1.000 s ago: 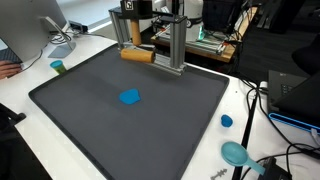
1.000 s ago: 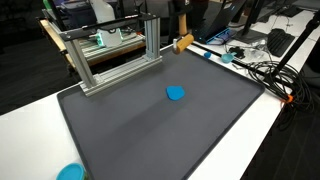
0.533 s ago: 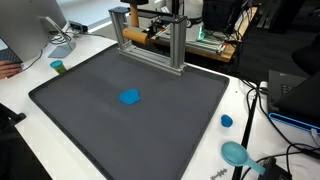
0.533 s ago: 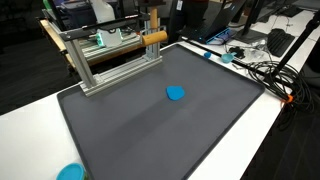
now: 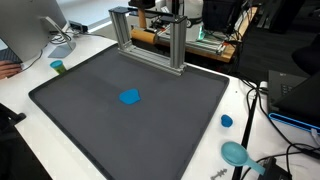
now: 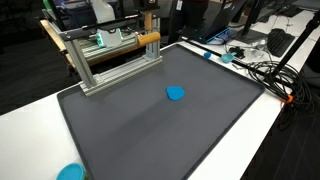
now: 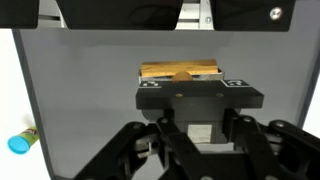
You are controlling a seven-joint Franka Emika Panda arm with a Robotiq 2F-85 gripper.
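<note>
In the wrist view the hand (image 7: 186, 80) is matte black. It has a broad rectangular block with two small white markings at its upper corners. Below that block, jointed black linkage bars branch to both sides.

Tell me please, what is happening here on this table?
The robot's gripper is shut on a wooden piece and holds it in the air, close to the metal frame at the far edge of the dark mat. Whether it touches the frame, I cannot tell. A small blue piece lies alone near the mat's middle, apart from the gripper.
</note>
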